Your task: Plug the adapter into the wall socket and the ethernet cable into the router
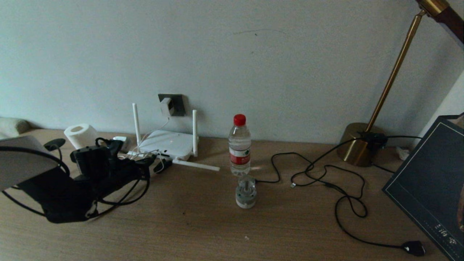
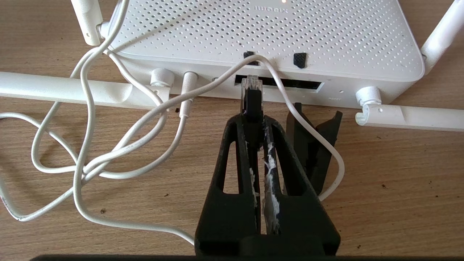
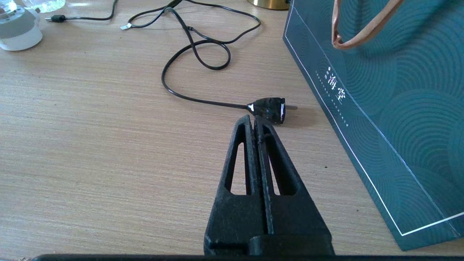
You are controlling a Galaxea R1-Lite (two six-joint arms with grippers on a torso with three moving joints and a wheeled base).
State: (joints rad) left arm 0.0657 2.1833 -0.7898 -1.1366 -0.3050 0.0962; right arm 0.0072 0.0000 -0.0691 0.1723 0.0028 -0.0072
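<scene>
The white adapter (image 1: 166, 106) sits in the dark grey wall socket (image 1: 177, 104), and its thin white cord hangs down to the router (image 1: 167, 144). My left gripper (image 2: 253, 119) is shut on the ethernet cable's black plug (image 2: 252, 102). The plug's clear tip (image 2: 251, 83) is at one end of the router's dark port row (image 2: 297, 84); how deep it sits cannot be told. The black ethernet cable (image 1: 125, 198) loops around my left arm. My right gripper (image 3: 255, 121) is shut and empty, low over the table beside the lamp cord's black plug (image 3: 269, 108).
Loose white cords (image 2: 87, 152) and a small black clip (image 2: 314, 145) lie in front of the router. A water bottle (image 1: 239, 145), a small jar (image 1: 246, 193), a brass lamp base (image 1: 357, 146), its black cord (image 1: 344, 203), a toilet roll (image 1: 80, 135) and a dark teal bag (image 1: 431, 188) share the table.
</scene>
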